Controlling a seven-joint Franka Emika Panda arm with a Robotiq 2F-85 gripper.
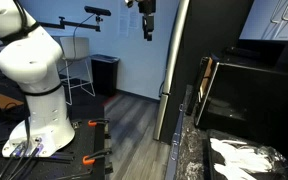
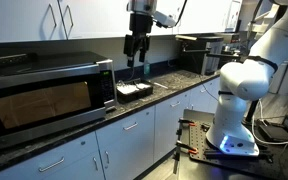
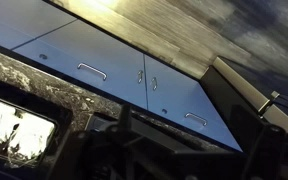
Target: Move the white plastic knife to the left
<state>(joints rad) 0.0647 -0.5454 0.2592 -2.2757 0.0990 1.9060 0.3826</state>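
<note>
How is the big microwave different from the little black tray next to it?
The microwave is much bigger and taller than the black tray, which is low and flat. The microwave's door is shut, so it is closed all around, while the black tray is open on top with white things inside. Both sit on the same dark counter.
</note>
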